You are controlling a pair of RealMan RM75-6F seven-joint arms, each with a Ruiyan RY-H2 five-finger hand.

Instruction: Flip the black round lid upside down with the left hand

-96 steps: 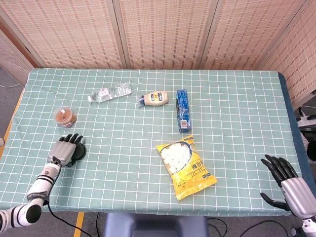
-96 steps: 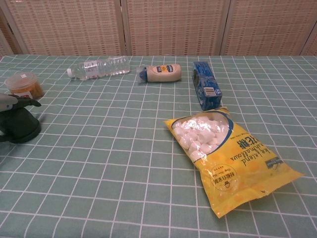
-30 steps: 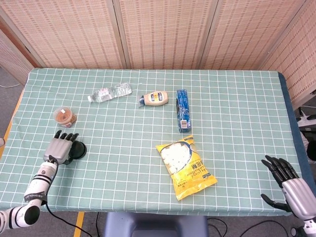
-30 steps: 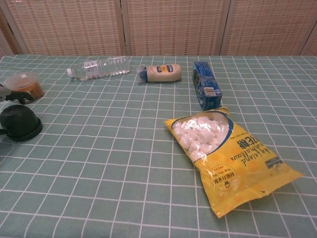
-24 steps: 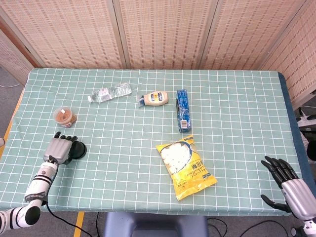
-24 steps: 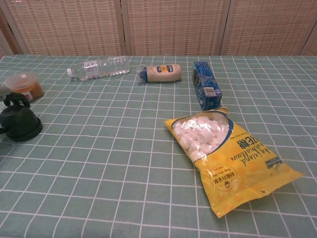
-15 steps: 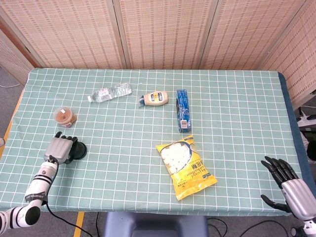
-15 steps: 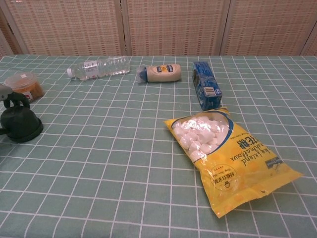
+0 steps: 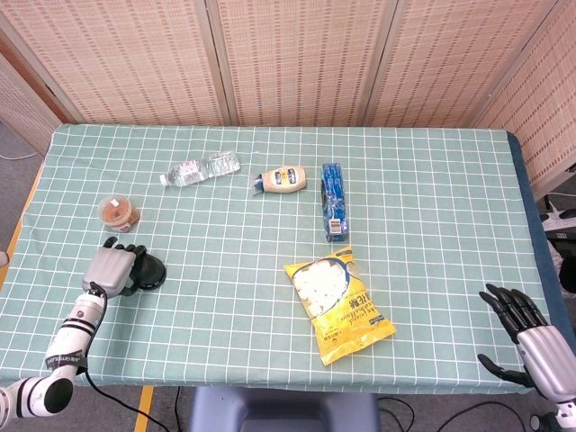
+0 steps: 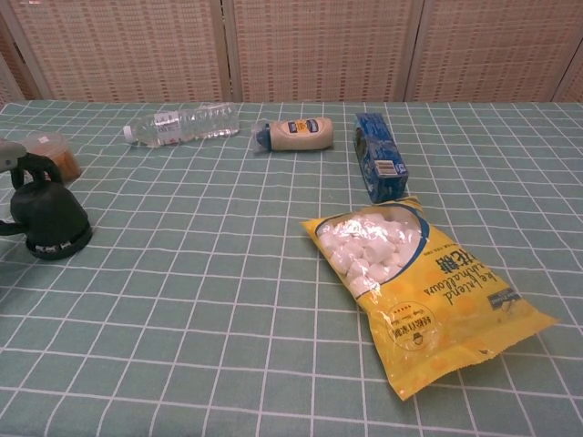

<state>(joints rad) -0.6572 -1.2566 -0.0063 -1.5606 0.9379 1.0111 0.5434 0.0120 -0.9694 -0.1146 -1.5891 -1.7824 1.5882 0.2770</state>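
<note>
The black round lid sits near the table's left front edge. In the chest view the lid is tipped up on its rim, its broad face turned toward the camera. My left hand is against its left side, fingers curled over the top edge, gripping it. My right hand hangs off the table's front right corner with its fingers spread and nothing in it; the chest view does not show it.
A small tub with orange contents stands just behind the lid. Further back lie a water bottle, a mayonnaise bottle and a blue box. A yellow snack bag lies at centre front.
The lid has risen from lying flat to tilting up on its edge and shifted slightly right. My left hand's fingers have closed over its top. The right hand has stayed still.
</note>
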